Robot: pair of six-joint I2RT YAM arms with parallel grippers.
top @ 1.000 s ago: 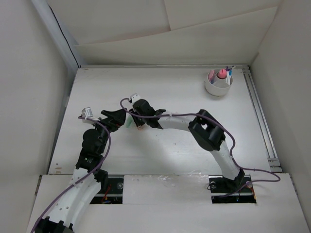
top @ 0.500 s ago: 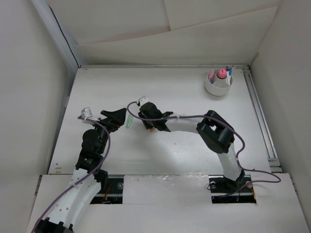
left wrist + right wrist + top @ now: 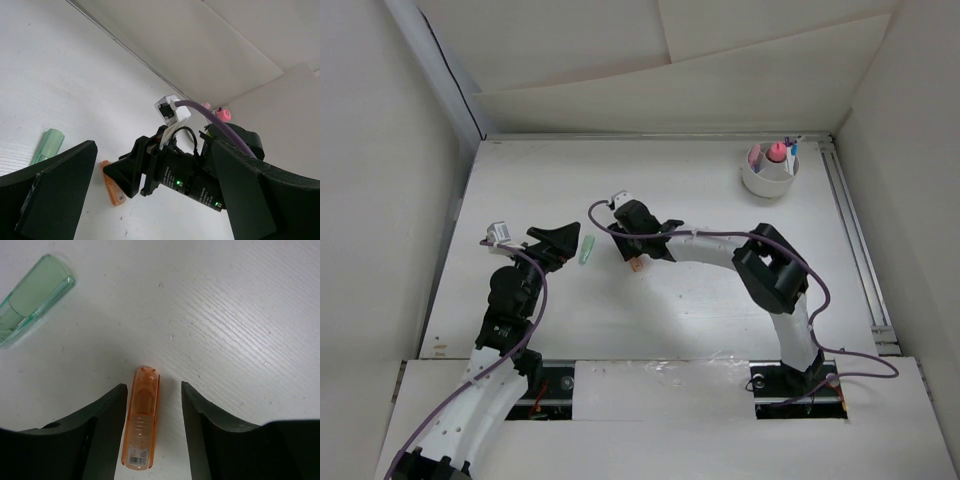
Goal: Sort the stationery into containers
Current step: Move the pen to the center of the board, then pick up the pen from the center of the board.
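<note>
An orange highlighter lies flat on the white table between the fingers of my right gripper. The gripper is open, with the highlighter close to its left finger and a gap to the right one. From above, the right gripper hovers over that orange highlighter. A green highlighter lies just left of it, between the two arms. My left gripper is open and holds nothing, pointing toward the green highlighter. The round white container stands far right at the back, with a pink bottle and pens inside.
White walls close in the table on the left, back and right. A metal rail runs along the right edge. The right arm's purple cable loops above its wrist.
My right gripper has shifted right, away from the green highlighter, and its jaws have spread. The orange highlighter now lies on the table between them. The left arm has not moved.
</note>
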